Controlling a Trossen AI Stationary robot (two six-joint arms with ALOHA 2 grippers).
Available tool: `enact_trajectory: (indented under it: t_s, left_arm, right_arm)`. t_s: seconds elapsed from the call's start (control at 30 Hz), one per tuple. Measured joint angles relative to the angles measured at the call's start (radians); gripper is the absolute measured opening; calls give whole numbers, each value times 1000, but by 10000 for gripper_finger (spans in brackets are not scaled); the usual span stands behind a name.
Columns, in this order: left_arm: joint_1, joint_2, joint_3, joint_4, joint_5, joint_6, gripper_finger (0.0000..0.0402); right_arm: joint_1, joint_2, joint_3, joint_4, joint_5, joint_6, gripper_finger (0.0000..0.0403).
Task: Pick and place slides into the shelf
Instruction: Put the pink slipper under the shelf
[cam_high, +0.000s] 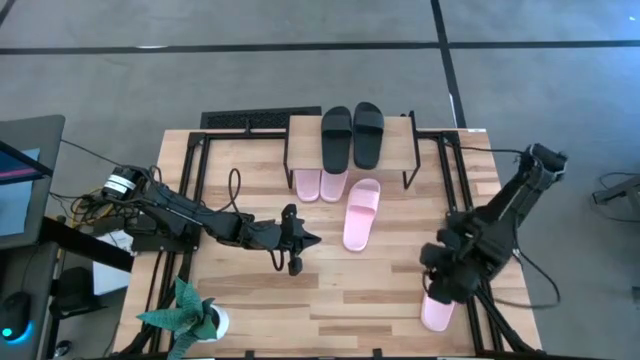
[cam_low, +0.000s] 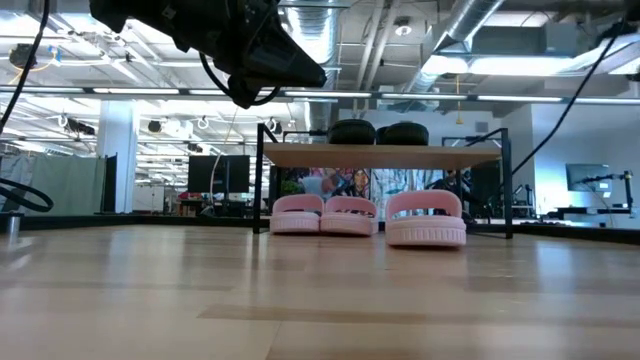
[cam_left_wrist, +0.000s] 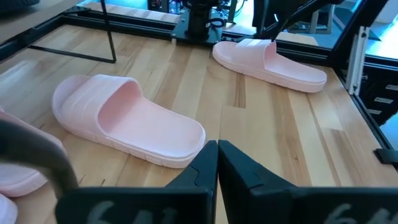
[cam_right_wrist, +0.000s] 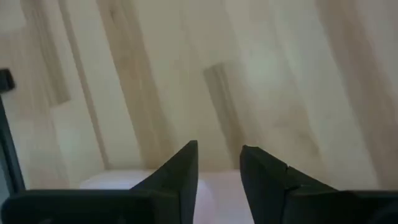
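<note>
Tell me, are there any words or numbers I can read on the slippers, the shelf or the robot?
None can be read.
Left hand: pale marks on its base, too blurred to read.
Pink slippers, black slippers, shelf: no writing shows.
Screens in the room behind: too small to read.

Left gripper (cam_left_wrist: 217, 149) fingers pressed together mid-table; right gripper (cam_right_wrist: 219, 163) fingers parted, pointing down.
</note>
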Motion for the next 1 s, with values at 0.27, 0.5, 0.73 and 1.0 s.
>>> enact_trajectory:
  t_s: [0.27,0.5,0.73,1.0]
  left_arm:
    - [0,0,0,0,7,0,0]
    - [0,0,0,0,7,16,0]
    - [0,0,0,0,7,30,0]
    - [0,0,0,0,7,30,0]
  right_arm:
    - [147,120,52,-36,-69,231,98]
    - [210,209,59,-48,-129,396,97]
    - [213,257,60,-70,-139,463,97]
    - [213,268,62,-105,-156,495,97]
